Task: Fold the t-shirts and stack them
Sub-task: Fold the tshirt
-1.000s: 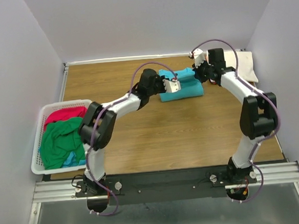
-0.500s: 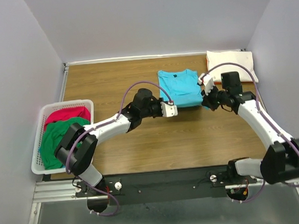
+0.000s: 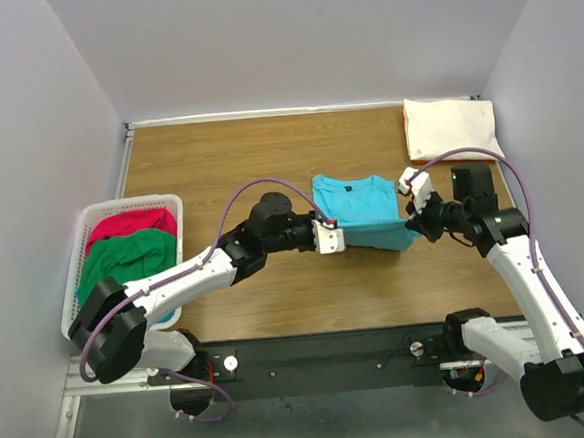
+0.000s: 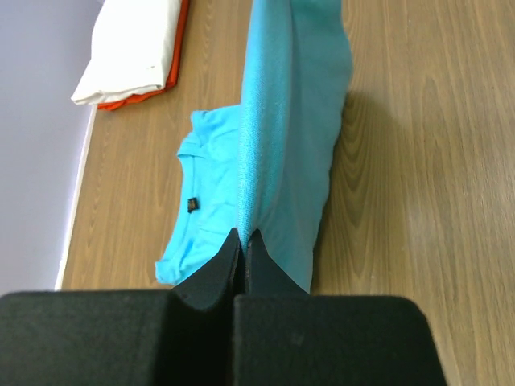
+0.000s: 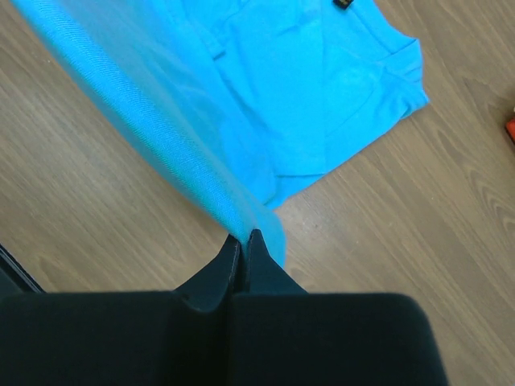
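Left tool (image 4: pixel 244 240) and right tool (image 5: pixel 242 240) each pinched the blue t-shirt (image 3: pixel 356 199); its edge stretched between them, raised, apparently for folding.

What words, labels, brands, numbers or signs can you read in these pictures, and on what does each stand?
No text can be read anywhere in these views.
Small dark neck tag inside the collar of the turquoise t-shirt: too small and blurred to read.

The left end effector (image 4: pixel 244 235) pinches a turquoise t-shirt (image 4: pixel 282 121), one edge raised off the worktop (image 4: pixel 434 161); cream-white t-shirt (image 4: pixel 133 44) beyond.
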Tool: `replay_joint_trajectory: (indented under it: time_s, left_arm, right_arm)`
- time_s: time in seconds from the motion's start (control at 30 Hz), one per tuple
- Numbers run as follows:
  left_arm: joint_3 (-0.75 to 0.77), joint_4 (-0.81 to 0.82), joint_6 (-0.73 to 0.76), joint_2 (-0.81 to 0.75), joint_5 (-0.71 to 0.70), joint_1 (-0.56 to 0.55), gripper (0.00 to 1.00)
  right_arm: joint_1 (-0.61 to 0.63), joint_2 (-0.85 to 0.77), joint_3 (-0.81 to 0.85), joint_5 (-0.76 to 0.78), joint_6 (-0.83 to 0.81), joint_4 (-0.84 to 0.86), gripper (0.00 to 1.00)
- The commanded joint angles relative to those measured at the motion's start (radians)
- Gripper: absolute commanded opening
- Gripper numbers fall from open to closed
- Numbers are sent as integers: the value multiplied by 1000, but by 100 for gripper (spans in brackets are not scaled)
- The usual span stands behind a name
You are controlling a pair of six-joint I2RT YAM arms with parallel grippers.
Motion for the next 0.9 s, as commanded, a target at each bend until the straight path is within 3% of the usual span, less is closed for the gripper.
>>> replay_joint_trajectory:
  time_s: [0.0,0.37,0.87]
  left_arm:
    - [17,-31,25,-2,-36,3,0]
    - [257,-11,133,298,-7,134,0]
    - [587,-25,122,640,2,263,0]
  right_arm:
    - [-7,35,64,73,-13,-8,0]
    - [-15,360,213,179,29,205,0]
    - [-52,711,428,245,79,357,0]
